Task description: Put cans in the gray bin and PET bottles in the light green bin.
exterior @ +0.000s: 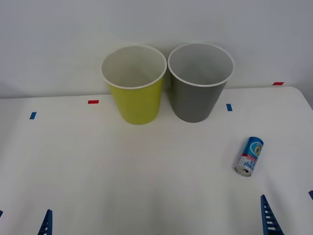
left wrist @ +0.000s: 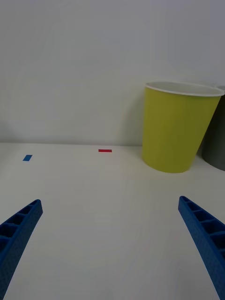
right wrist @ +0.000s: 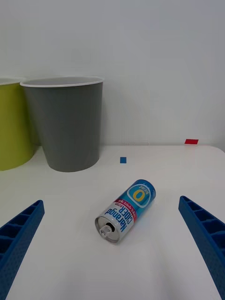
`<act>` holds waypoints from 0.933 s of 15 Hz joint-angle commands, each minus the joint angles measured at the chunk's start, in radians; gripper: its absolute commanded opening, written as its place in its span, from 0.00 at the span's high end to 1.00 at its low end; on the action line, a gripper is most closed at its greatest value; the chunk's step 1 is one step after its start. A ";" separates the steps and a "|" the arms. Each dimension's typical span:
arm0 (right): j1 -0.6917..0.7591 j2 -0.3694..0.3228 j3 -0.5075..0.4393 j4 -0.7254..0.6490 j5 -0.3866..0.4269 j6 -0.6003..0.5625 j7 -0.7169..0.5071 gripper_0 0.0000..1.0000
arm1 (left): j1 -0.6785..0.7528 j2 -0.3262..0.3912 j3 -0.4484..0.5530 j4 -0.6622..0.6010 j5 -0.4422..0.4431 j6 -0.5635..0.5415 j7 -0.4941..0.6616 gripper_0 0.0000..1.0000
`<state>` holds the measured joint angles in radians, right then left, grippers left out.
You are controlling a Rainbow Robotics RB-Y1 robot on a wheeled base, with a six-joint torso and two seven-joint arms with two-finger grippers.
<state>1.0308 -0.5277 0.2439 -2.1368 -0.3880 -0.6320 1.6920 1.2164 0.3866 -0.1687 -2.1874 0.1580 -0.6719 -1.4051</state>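
A small blue can (exterior: pixel 249 155) lies on its side on the white table at the right, its silver top toward me. My right gripper (exterior: pixel 289 215) is open just in front of it, and in the right wrist view the can (right wrist: pixel 125 211) lies a little ahead of the open right gripper (right wrist: pixel 111 253). The gray bin (exterior: pixel 195 103) and the light green bin (exterior: pixel 137 105) stand upright side by side at the back. My left gripper (exterior: pixel 22 225) is open at the near left, holding nothing, with the light green bin (left wrist: pixel 178 136) far ahead. PET bottles are out of view.
Small tape marks lie on the table: red (exterior: pixel 93 102), blue (exterior: pixel 33 115), blue (exterior: pixel 229 106) and red (exterior: pixel 278 83). A white wall rises right behind the bins. The table's right edge (exterior: pixel 305 100) runs well to the right of the can.
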 commanded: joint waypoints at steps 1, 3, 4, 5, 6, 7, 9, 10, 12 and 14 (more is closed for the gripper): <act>0.000 0.000 0.000 0.000 0.000 0.000 0.000 0.00 | 0.000 0.000 0.000 0.000 0.000 0.000 0.000 0.00; 0.000 0.000 0.000 0.000 0.000 0.000 0.000 0.00 | 0.000 0.000 0.000 0.000 0.000 0.000 0.000 0.00; 0.000 0.000 0.000 0.000 0.000 0.000 0.000 0.00 | 0.000 0.000 0.000 0.000 0.000 0.000 0.000 0.00; -0.014 0.017 0.005 0.041 0.003 0.017 0.002 0.00 | 0.000 0.000 0.000 0.000 0.000 0.000 0.000 0.00; -0.014 0.020 0.015 0.044 0.005 0.006 0.003 0.00 | 0.000 0.000 0.000 0.000 0.000 0.000 0.000 0.00; -0.017 0.025 0.020 0.040 0.001 -0.020 0.006 0.00 | 0.000 0.000 0.000 0.000 0.000 0.000 0.000 0.00; -0.017 0.032 0.015 0.035 -0.003 -0.021 0.009 0.00 | 0.000 0.000 0.000 0.000 0.000 0.000 0.000 0.00; -0.017 0.038 0.011 0.035 -0.008 -0.021 0.011 0.00 | 0.000 0.000 0.000 0.000 0.000 0.000 0.000 0.00; -0.018 0.058 0.008 0.037 -0.012 -0.021 0.018 0.00 | 0.000 0.000 0.000 0.000 0.000 0.000 0.000 0.00; -0.025 0.060 0.009 0.037 -0.015 -0.020 0.028 0.00 | 0.000 0.000 0.000 0.000 0.000 0.000 0.000 0.00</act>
<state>1.0110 -0.4686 0.2521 -2.1004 -0.4017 -0.6533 1.7137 1.2164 0.3866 -0.1687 -2.1873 0.1580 -0.6719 -1.4051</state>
